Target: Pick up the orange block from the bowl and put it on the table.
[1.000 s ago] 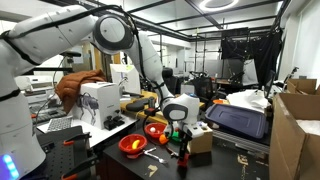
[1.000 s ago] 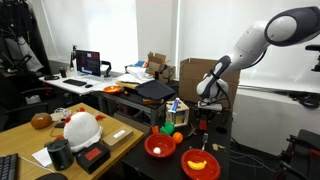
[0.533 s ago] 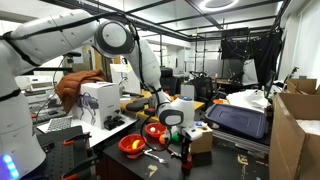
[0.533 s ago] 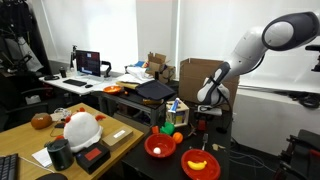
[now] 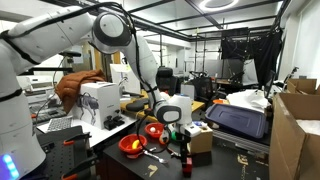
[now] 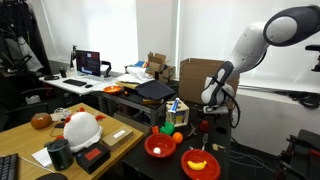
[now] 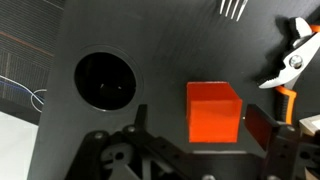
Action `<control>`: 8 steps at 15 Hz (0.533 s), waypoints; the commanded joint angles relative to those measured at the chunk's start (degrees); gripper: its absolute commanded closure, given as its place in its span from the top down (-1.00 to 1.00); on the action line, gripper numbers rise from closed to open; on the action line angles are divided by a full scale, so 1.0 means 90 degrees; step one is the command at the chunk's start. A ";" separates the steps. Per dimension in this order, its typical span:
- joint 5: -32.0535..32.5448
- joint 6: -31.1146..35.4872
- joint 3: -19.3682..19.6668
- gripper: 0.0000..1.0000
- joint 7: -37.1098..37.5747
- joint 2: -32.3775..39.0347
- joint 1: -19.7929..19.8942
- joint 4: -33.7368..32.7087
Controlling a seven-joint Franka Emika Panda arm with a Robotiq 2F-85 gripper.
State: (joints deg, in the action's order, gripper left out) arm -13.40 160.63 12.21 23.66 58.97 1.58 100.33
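Two red bowls stand at the left in an exterior view: a wider orange-red bowl [image 5: 132, 146], and just right of it the small round deep-red plastic bowl [image 5: 153, 131]. Right of them the hand [image 5: 178, 132] hangs low over the worktop. The block can be seen just below its fingertips.

In the wrist view, the dark, near-black worktop [image 7: 160, 40] shows a round black hole [image 7: 105, 82] at the left. Right of it the orange cube-shaped block [image 7: 213, 112] lies on the worktop, outside the bowl, between the spread fingers [image 7: 262, 125] of the hand, nearer the right one. Further right are silver fork tines [image 7: 232, 8] and silver pliers with an orange handle [image 7: 290, 65].
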 commanded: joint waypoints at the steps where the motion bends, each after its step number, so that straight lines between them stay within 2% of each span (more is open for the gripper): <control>1: 0.0385 -0.0483 0.0053 1.00 -0.0490 -0.1237 -0.0185 0.1023; 8: 0.1010 -0.1715 -0.0593 1.00 -0.1579 -0.2867 -0.0186 0.1906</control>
State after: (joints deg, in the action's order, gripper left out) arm -6.40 148.99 8.83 12.51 40.17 0.14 111.62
